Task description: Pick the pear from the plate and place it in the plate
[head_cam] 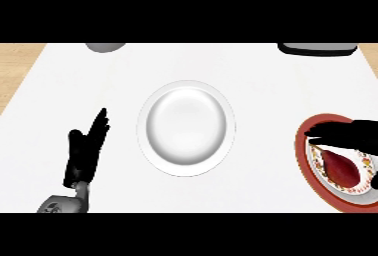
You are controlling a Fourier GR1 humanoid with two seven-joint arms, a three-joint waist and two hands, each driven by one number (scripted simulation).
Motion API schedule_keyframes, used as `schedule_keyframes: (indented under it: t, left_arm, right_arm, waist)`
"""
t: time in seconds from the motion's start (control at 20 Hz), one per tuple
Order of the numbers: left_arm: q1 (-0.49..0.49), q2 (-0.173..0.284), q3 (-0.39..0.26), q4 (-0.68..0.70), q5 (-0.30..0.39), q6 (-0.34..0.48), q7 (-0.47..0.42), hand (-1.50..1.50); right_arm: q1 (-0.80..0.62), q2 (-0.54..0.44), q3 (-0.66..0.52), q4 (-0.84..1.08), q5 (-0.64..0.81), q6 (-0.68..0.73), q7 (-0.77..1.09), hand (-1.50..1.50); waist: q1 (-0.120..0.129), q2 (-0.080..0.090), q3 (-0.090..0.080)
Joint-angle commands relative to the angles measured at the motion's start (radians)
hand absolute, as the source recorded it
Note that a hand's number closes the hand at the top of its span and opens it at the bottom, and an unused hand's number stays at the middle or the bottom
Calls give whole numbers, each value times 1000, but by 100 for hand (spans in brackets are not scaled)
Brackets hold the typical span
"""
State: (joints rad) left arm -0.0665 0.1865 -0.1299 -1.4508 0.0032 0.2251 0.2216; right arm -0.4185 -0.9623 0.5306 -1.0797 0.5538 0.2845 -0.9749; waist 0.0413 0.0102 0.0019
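A dark red pear (342, 168) lies on a red-rimmed patterned plate (306, 155) at the right edge of the head view. My right hand (348, 135) hovers over the plate's far half, just above the pear, fingers stretched leftward and holding nothing. A white plate (186, 128) with nothing on it sits in the middle of the counter. My left hand (86, 148) rests at the lower left, fingers straight and pointing up, left of the white plate.
A grey rounded object (105, 47) shows at the back left edge. A dark flat item with a pale rim (317, 48) sits at the back right. Wooden floor shows beyond the white counter's left and right sides.
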Motion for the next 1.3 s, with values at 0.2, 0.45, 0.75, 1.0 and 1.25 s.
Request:
schedule_keyframes:
  t: [0.2,0.45,0.75,1.0,1.25]
  left_arm:
    - [7,2,22,-27,8,-8,22,0]
    - [52,-30,0,-11,-12,0,-42,0]
    - [29,-24,29,55,-4,-24,-72,0]
    - [-10,25,75,4,25,-59,5,0]
    - [8,-22,24,-11,-26,-15,10,0]
  right_arm:
    - [-98,98,75,177,89,28,-181,-150]
    - [-145,73,84,284,99,8,-274,-150]
    - [-144,190,122,331,126,-55,-222,-150]
    - [-177,228,140,412,165,-74,-219,-150]
    - [-170,201,132,418,157,-163,-322,150]
  waist:
    - [-15,-5,-1]
    - [-13,-3,-1]
    - [-23,-3,-1]
    - [-20,-4,-1]
    - [-21,-3,0]
